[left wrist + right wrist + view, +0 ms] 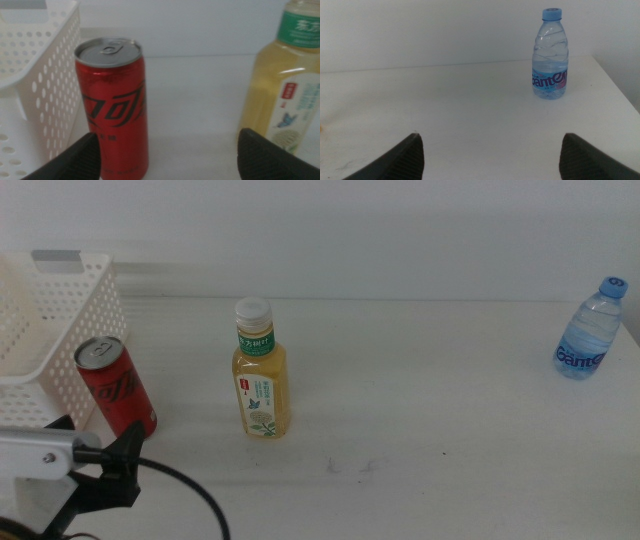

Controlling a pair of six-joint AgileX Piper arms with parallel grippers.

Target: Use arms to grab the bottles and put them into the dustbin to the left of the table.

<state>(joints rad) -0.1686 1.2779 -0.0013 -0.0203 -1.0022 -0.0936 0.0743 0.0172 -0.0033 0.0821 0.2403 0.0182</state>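
A red cola can (115, 385) stands upright next to the white perforated dustbin (55, 320) at the table's left. A yellow tea bottle (262, 375) with a white cap stands in the middle. A small clear water bottle (592, 330) stands at the far right. My left gripper (118, 463) is at the lower left, just in front of the can. In the left wrist view it (170, 160) is open and empty, with the can (115, 105) ahead near one jaw and the tea bottle (287, 85) near the other. My right gripper (492, 160) is open and empty, well short of the water bottle (550, 55); it is out of the middle view.
The white table (450, 410) has faint scuff marks in front of the tea bottle. The dustbin wall (40, 65) stands close beside the can. A black cable (195, 495) loops from the left arm at the bottom edge.
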